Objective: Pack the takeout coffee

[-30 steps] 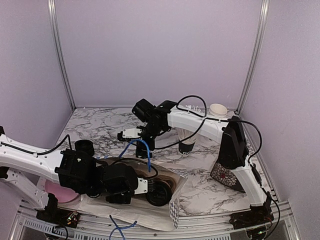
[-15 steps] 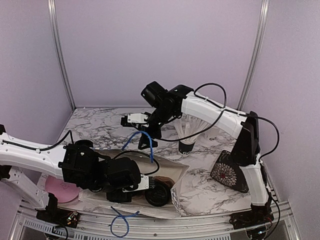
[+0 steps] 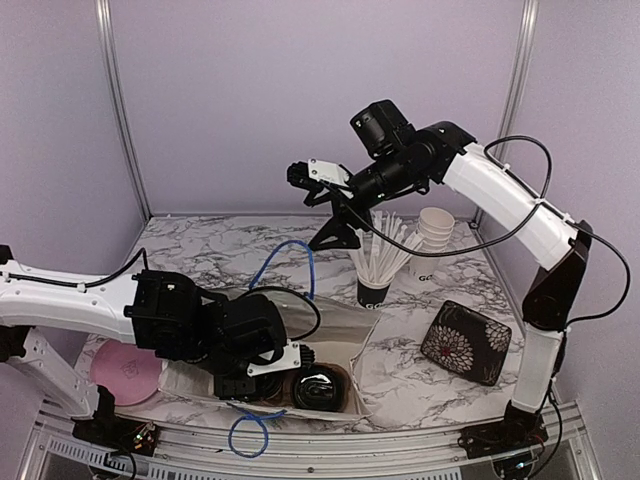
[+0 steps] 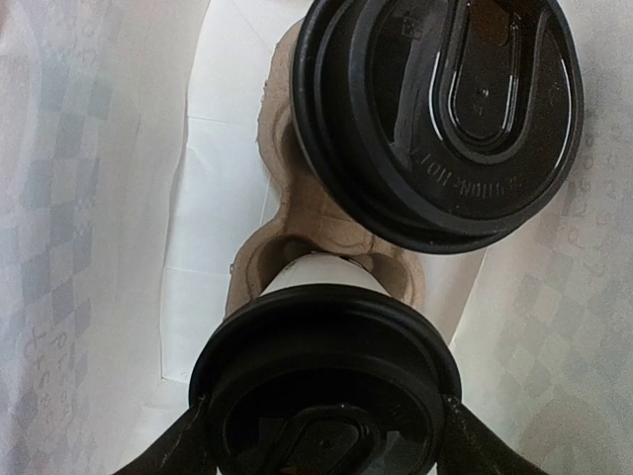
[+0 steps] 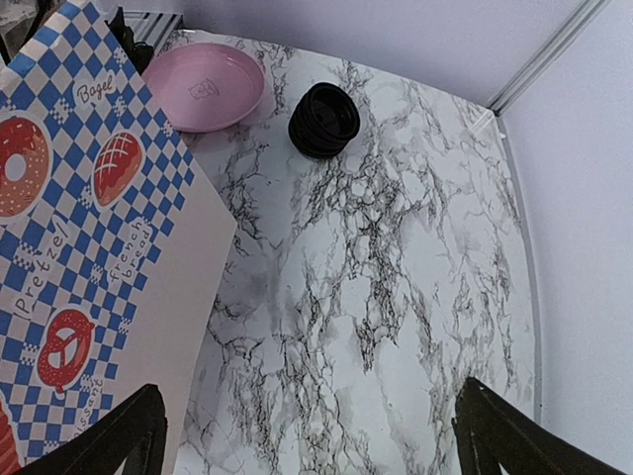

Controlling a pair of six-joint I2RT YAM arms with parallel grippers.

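The two lidded cups (image 4: 440, 109) stand in the pulp carrier (image 4: 282, 208) inside the paper bag (image 4: 89, 198). The left gripper (image 4: 324, 437) clasps the nearer cup (image 4: 316, 272) at its lid, and the right gripper (image 5: 312, 426) hangs spread wide and empty, well above the bag. I'd guess the thin paper walls dent and the lids pop off, so the stiffer carrier looks the safer hold.

two black-lidded white cups (image 4: 435, 109) stand upright in the brown pulp carrier (image 4: 285, 213) inside a paper bag (image 4: 89, 198).

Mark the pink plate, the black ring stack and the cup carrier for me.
pink plate (image 5: 203, 87), right wrist view, its centre.
black ring stack (image 5: 323, 120), right wrist view, top of the stack.
cup carrier (image 4: 287, 210), left wrist view, bare pulp near its middle.
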